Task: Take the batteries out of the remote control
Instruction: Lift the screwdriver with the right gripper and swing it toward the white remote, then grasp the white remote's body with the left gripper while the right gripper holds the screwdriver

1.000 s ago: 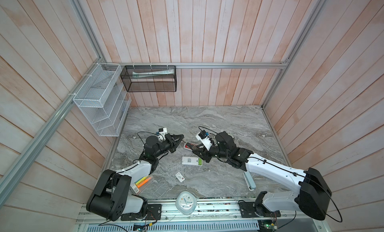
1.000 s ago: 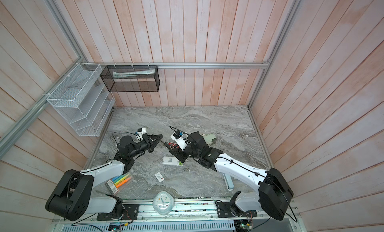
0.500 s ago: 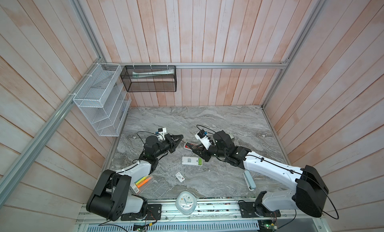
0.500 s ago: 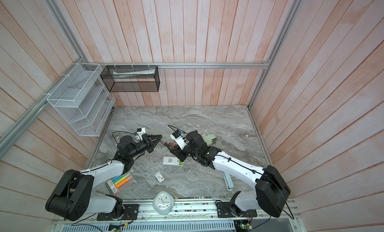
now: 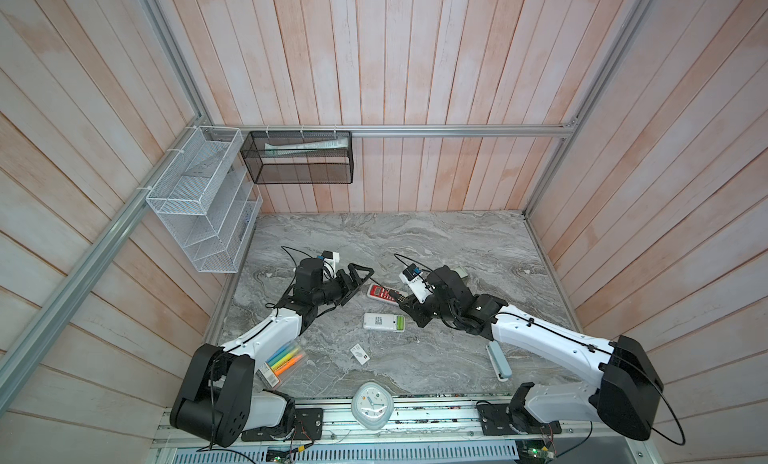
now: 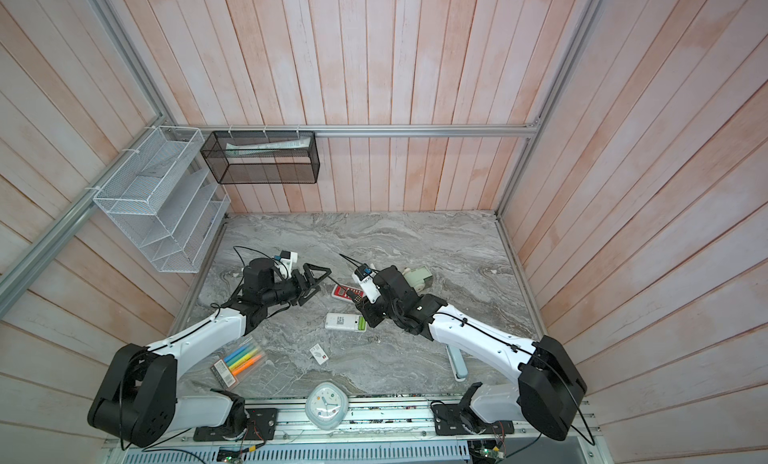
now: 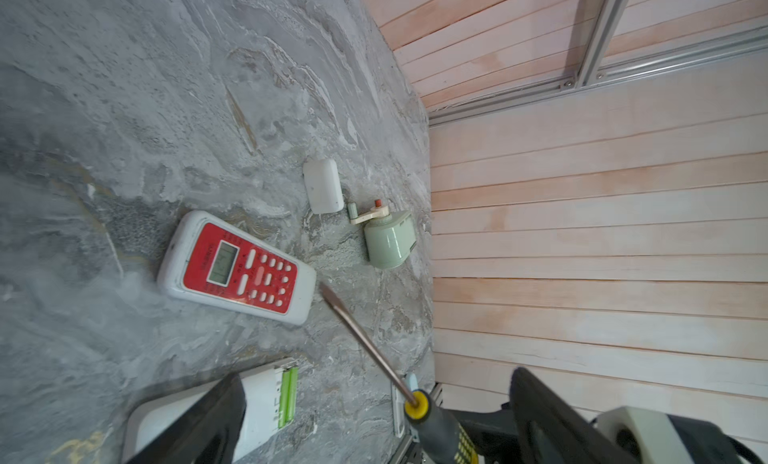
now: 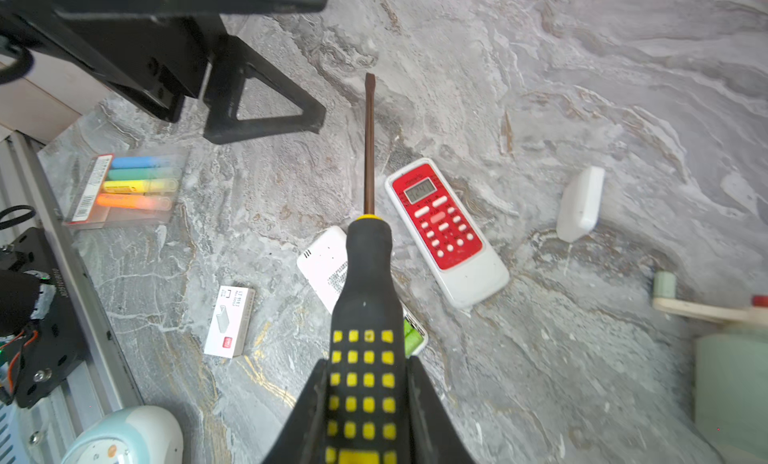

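Observation:
The white remote control lies face down with its compartment open, and two lime green batteries sit in its end. Both show again in the left wrist view, remote control and batteries. My right gripper is shut on the black-and-yellow handle of a screwdriver, just above that remote. Its shaft points over a red-faced remote towards my left gripper. The left gripper is open; the shaft runs between its wide jaws without touching them.
A white battery cover and a pale green pencil sharpener lie behind the red remote. Near the front are a highlighter pack, a staple box, a clock and a pale blue stapler. Wire racks hang at the back left.
My left gripper's jaws have opened. The right gripper has moved a little to the right with the screwdriver.

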Robot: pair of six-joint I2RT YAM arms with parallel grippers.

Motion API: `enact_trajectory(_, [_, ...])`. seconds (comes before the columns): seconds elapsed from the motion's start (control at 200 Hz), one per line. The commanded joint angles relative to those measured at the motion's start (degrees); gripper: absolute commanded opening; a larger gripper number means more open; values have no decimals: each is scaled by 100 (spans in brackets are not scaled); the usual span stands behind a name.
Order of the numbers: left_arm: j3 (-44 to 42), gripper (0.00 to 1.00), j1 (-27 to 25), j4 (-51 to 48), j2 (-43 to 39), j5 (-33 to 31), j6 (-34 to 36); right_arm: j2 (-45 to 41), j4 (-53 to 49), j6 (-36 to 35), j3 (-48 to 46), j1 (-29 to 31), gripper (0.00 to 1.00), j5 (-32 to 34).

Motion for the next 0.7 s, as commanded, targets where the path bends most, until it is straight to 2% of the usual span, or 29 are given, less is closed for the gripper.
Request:
enact_trajectory(0.0, [293, 100, -89, -1378, -141, -652, 1430, -368, -521, 326, -125, 25, 0, 620])
enact_trajectory(0.19, [839, 100, -613, -2414, -163, -1974, 3217, -629, -1064, 722, -146, -45, 0, 1159])
enact_trajectory(0.305, [1144, 100, -848, -2877, 70, -2573, 4057, -687, -1292, 863, -139, -151, 0, 1178])
enact_trajectory(0.47, [1185, 100, -1476, -3073, 506, -3641, 5481, -782, -1516, 905, -163, -255, 0, 1154])
enact_trajectory(0.635, [1202, 100, -1670, -3132, 849, -3911, 6295, -866, -1601, 914, -207, -283, 0, 1115])
enact_trajectory(0.695, [1178, 100, -1688, -3181, 895, -3684, 6668, -884, -1614, 909, -231, -300, 0, 1094])
